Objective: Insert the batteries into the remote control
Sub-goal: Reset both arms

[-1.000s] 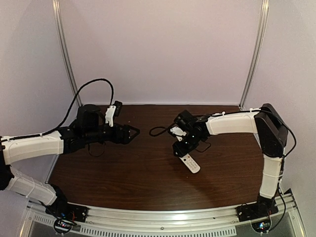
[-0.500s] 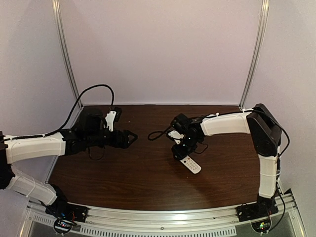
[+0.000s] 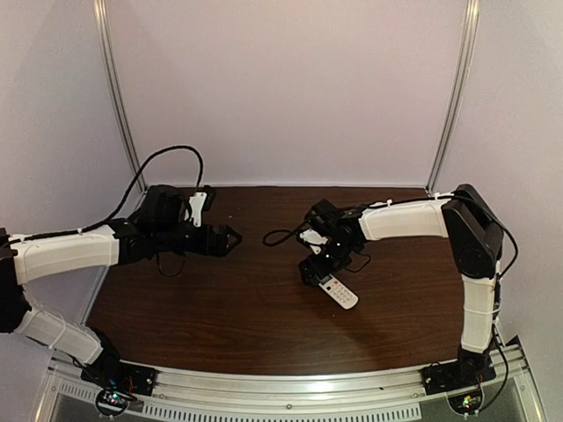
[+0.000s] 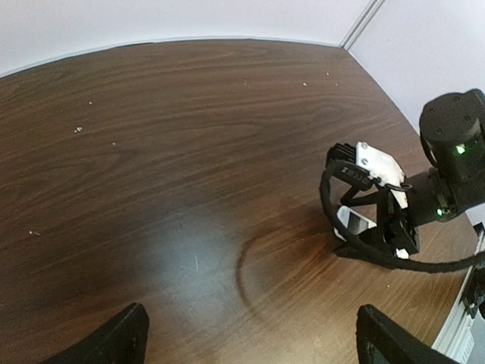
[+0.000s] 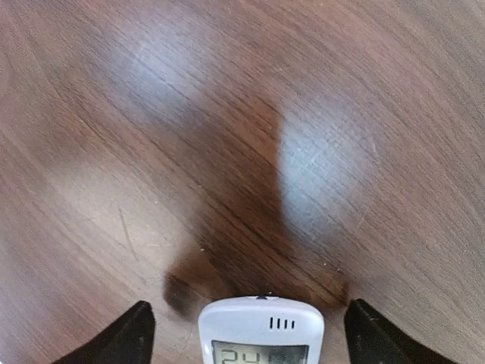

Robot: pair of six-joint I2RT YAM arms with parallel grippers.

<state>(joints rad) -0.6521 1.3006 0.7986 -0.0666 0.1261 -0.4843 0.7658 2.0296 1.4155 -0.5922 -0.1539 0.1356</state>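
The white remote control [image 3: 339, 293] lies face up on the brown table, its screen end toward the table's middle. In the right wrist view its rounded end [image 5: 261, 334] shows a display reading "24". My right gripper [image 3: 310, 269] is open and low over that end, one finger [image 5: 130, 334] on each side and neither touching it. The remote also shows partly behind that gripper in the left wrist view [image 4: 356, 221]. My left gripper [image 3: 230, 237] is open and empty above bare table at the left, its fingertips [image 4: 125, 337] wide apart. No batteries are in view.
A black cable [image 3: 280, 236] loops off the right wrist over the table's middle, and it also shows in the left wrist view [image 4: 327, 199]. Pale walls and two metal posts [image 3: 119, 97] close the back. A metal rail [image 3: 290, 387] runs along the near edge.
My right gripper has moved left and down onto the remote's far end. My left gripper has shifted slightly back and to the left, staying open.
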